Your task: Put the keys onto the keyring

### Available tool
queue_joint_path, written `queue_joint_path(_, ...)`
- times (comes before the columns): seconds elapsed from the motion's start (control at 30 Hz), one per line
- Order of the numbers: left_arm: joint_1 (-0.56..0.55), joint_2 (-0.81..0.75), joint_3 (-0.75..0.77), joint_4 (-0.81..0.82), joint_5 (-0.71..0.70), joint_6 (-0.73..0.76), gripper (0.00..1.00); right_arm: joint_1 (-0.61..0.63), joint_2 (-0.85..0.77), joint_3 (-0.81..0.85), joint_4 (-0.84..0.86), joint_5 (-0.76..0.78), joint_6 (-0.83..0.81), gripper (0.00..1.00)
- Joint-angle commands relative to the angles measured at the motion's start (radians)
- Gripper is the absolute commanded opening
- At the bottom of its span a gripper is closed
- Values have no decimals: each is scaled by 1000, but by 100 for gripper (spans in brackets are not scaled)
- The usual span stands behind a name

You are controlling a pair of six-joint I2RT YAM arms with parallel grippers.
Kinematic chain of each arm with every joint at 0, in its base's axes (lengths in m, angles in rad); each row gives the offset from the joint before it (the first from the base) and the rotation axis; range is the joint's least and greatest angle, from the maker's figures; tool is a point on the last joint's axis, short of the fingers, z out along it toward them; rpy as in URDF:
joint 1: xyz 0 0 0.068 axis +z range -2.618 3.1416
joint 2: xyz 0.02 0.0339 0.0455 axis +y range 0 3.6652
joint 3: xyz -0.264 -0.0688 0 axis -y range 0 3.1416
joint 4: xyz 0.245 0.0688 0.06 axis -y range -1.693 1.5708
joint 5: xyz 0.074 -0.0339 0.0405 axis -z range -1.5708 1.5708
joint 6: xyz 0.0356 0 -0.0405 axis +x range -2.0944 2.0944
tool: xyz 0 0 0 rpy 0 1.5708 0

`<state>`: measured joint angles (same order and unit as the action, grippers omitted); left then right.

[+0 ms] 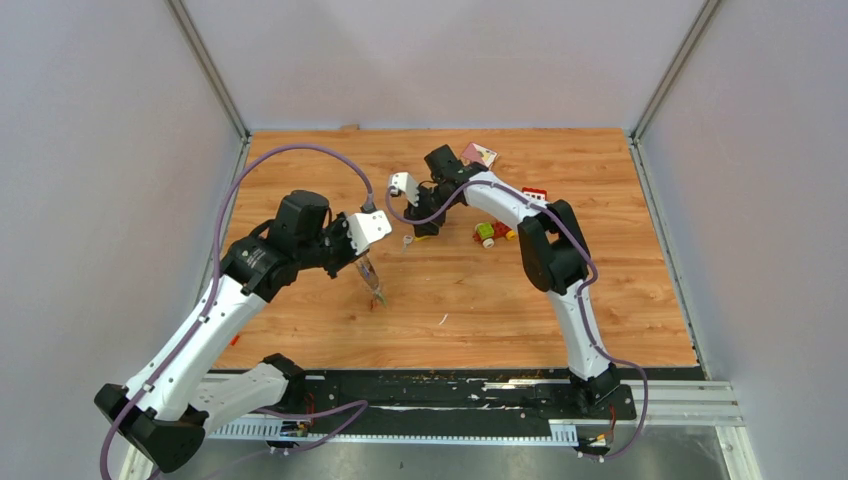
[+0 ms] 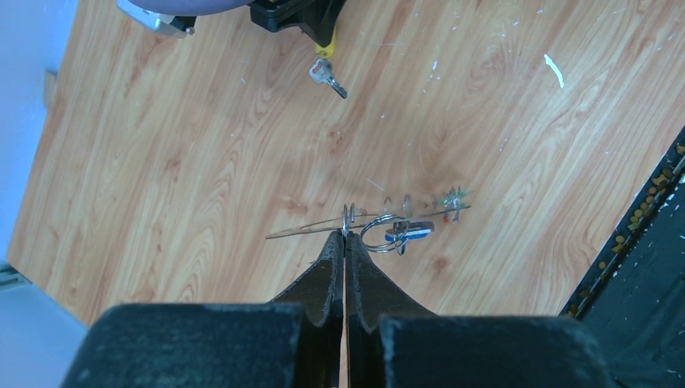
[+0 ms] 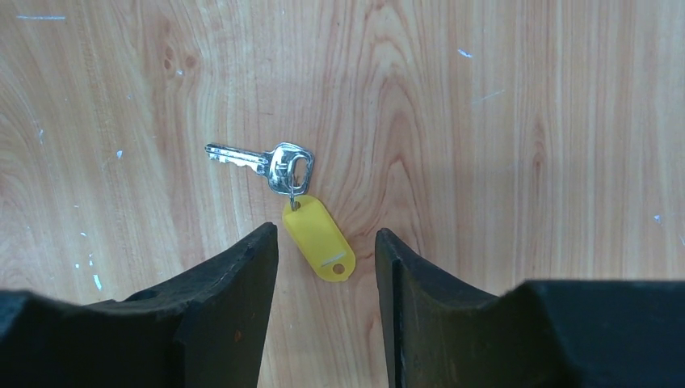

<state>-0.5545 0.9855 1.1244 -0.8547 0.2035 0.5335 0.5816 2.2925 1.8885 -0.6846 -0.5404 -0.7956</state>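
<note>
**Item 1: key with the yellow tag** (image 3: pixel 260 160). It lies flat on the wooden table (image 1: pixel 500 310), just left of the toy car (image 1: pixel 487 233) in the top view. In the right wrist view its long axis runs across the picture, with the blade tip pointing left and the bow to the right. A small wire link joins the bow to the yellow tag (image 3: pixel 319 238), which slants down and to the right. The pale strip on the tag is too small to read.

**Item 2: right gripper** (image 3: pixel 327 234). It is over Item 1, left of the toy car. The jaws stand partly apart, with the lower end of the tag in the gap between them. No contact with the tag can be seen.

**Item 3: keyring** (image 2: pixel 348 214). It is held off the table, well left of the toy car and nearer the arm bases. From the left wrist it shows edge-on as a thin sliver lying across the view. A small wire loop and a blue-and-silver piece sit beside it, but their detail is hard to make out.

**Item 4: left gripper** (image 2: pixel 346 236). Its jaws are pressed together, pinching the keyring at the tips.

**Item 5: toy car.** Green, yellow and red, it is partly hidden by the right arm.
</note>
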Motion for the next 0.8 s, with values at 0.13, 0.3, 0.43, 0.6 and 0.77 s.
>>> queue_joint_path(0.13, 5, -28, 20, 15, 14, 17, 0, 32, 46, 86, -44, -45, -43, 46)
queue_joint_path(0.3, 5, -30, 20, 14, 20, 17, 0, 41, 70, 106, -52, -33, -43, 43)
queue_joint_path(0.43, 5, -30, 21, 13, 25, 17, 0, 43, 83, 120, -56, -28, -44, 40)
queue_joint_path(0.6, 5, -29, 21, 12, 25, 20, 0, 44, 85, 122, -59, -25, -47, 33)
queue_joint_path(0.77, 5, -30, 20, 13, 27, 21, 0, 44, 88, 122, -56, -18, -50, 24)
